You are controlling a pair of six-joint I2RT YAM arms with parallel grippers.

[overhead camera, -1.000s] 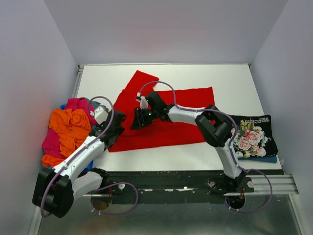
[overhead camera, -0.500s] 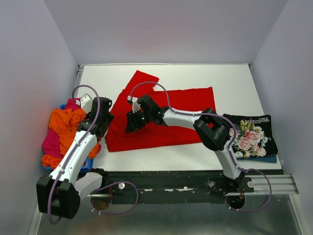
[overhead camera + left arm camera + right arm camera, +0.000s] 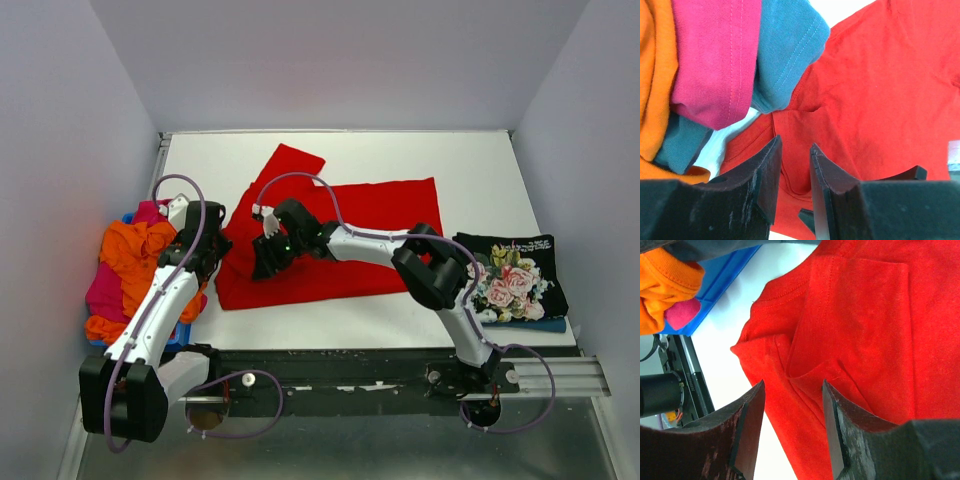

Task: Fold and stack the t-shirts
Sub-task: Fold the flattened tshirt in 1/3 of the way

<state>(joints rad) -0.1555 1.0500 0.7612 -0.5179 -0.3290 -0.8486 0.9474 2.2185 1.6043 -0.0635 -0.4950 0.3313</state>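
A bright red t-shirt (image 3: 345, 240) lies spread on the white table, one sleeve pointing to the back. My right gripper (image 3: 266, 260) hovers over its left part, jaws part open and empty; the right wrist view (image 3: 792, 385) shows a folded sleeve hem of the red shirt (image 3: 865, 315) below them. My left gripper (image 3: 205, 245) is at the shirt's left edge, beside the pile, its jaws a narrow gap apart (image 3: 794, 145) with nothing between them and red cloth (image 3: 880, 90) below. A black floral t-shirt (image 3: 515, 280) lies folded at the right.
A loose pile at the table's left edge holds orange (image 3: 140, 260), magenta (image 3: 715, 60) and teal (image 3: 785, 55) shirts, with something blue (image 3: 725, 290) under it. A blue folded edge (image 3: 545, 325) shows under the floral shirt. Grey walls enclose the table; a metal rail runs along the front.
My right gripper moved left and nearer across the red shirt. My left gripper moved a little left, back and up beside the pile; the shirt's left edge shifted slightly left.
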